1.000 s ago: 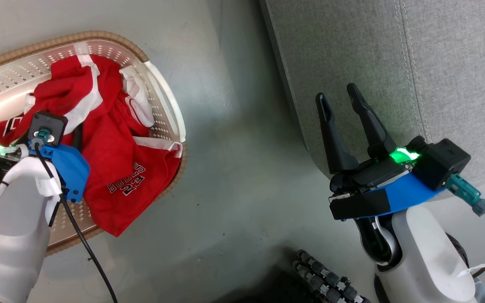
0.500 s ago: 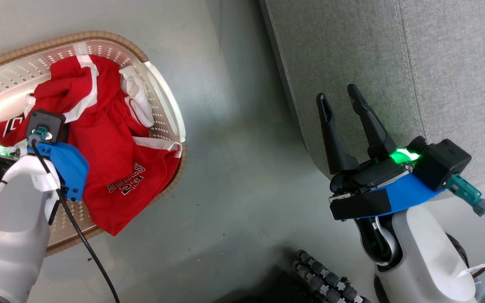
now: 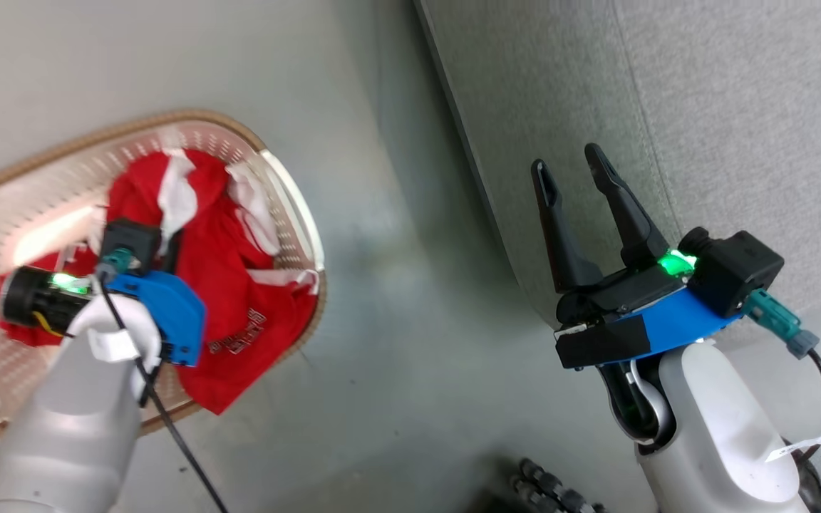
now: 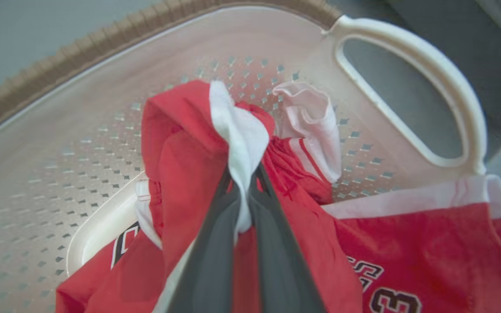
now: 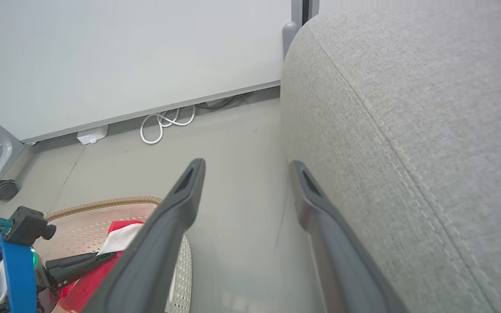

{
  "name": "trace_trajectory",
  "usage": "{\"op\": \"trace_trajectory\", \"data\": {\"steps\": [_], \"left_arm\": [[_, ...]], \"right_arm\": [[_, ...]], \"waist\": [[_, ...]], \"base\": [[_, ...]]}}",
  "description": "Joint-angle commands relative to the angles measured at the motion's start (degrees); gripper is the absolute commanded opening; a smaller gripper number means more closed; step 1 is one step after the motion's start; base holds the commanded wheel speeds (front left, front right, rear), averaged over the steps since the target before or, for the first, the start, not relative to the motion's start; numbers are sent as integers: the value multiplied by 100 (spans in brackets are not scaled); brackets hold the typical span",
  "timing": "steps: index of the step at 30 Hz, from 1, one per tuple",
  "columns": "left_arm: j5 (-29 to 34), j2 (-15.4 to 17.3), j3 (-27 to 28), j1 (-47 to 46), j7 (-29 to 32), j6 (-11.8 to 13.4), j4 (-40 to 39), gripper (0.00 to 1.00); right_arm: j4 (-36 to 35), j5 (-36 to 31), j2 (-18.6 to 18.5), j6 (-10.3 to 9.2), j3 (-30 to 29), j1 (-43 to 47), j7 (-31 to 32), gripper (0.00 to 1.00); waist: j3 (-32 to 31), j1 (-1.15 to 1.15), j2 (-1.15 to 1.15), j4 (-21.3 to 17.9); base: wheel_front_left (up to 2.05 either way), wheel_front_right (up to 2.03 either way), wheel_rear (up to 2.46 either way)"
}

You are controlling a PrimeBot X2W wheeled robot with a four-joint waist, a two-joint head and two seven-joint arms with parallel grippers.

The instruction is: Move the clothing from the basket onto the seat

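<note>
Head view: the right gripper (image 3: pixel 566 159) has its jaws wide apart, the seat (image 3: pixel 738 107) just beyond its tips. Left wrist view: the left gripper (image 4: pixel 246 174) is clamped on a red-and-white fold of the clothing (image 4: pixel 181 152), with the basket (image 4: pixel 59 143) around it. Right wrist view: the seat is just beside one spread finger.

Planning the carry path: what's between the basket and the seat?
Just bare grey floor between the basket and the seat, per the head view. The open right gripper hovers by the seat's edge, beside that strip.

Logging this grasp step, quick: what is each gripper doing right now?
Left gripper: shut on the soft red-and-white clothing.
Right gripper: open, holding nothing.
</note>
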Motion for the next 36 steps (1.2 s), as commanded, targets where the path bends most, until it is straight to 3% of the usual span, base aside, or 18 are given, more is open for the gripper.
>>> {"op": "trace_trajectory", "data": {"steps": [1, 15, 26, 36], "left_arm": [[-31, -83, -42, 100, -66, -43, -53, 0], [-338, -899, -445, 871, -239, -155, -777, 0], [-717, -1118, -1151, 914, -237, -142, -1572, 0], [-1148, -1273, -1882, 482, -234, -143, -1873, 0]], "right_arm": [[56, -58, -7, 1, -24, 55, -33, 100], [689, -704, -12, 1, -206, 658, 14, 100], [674, -904, -10, 1, -283, 1159, 383, 100], [506, -857, -10, 1, -180, 1533, 682, 100]], "waist": [[-492, 0, 0, 282], [-2580, 0, 0, 1145], [-3652, 0, 0, 1605], [-4293, 0, 0, 1799]], "base": [[0, 0, 0], [0, 0, 0], [0, 0, 0], [0, 0, 0]]}}
